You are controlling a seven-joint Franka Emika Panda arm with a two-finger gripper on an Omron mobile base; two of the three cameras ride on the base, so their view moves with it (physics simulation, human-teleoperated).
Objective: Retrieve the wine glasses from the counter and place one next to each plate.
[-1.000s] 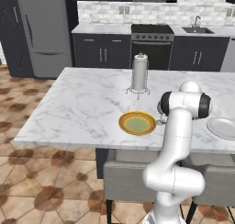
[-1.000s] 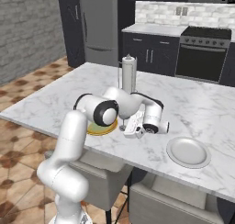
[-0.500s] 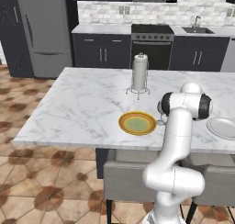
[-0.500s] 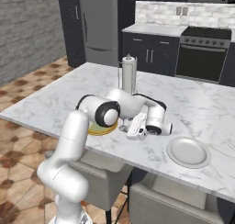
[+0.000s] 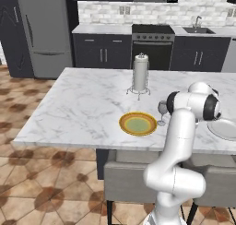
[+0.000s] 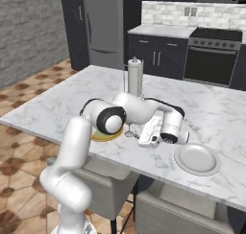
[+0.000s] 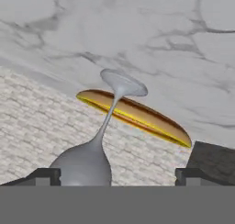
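The small clear, grey-tinted stemmed wine glass (image 5: 162, 109) stands upright on its round foot on the white grey-veined marble island surface (image 5: 87, 104). It sits just beside the right edge of the round yellow-orange plate with a greenish centre (image 5: 138, 123), apart from the plate rim.

In the right base view the glass (image 6: 129, 128) is seen between that plate (image 6: 103, 135) and the robot's hand. The plain white-grey round plate (image 6: 197, 158) lies further right on the same surface, well apart from the glass. In the left base view this plate (image 5: 225, 128) is partly hidden behind the arm's elbow.

The gripper (image 7: 117, 177) points sideways at the glass, so the hand view is rolled: the glass (image 7: 94, 147) appears inverted, bowl near the lens and foot against the marble, with the yellow-orange plate (image 7: 137, 115) seen edge-on behind the stem.

The jaws are spread wide. Both dark fingertips (image 7: 45, 176) stand at the outer sides of the hand view. The bowl lies between them, nearer the left-hand tip of that view. Whether the tip touches the bowl cannot be told. The glass is not pinched.

A tall white paper-towel roll on a wire stand (image 5: 140, 74) stands behind the glass, toward the middle of the surface, apart from it.
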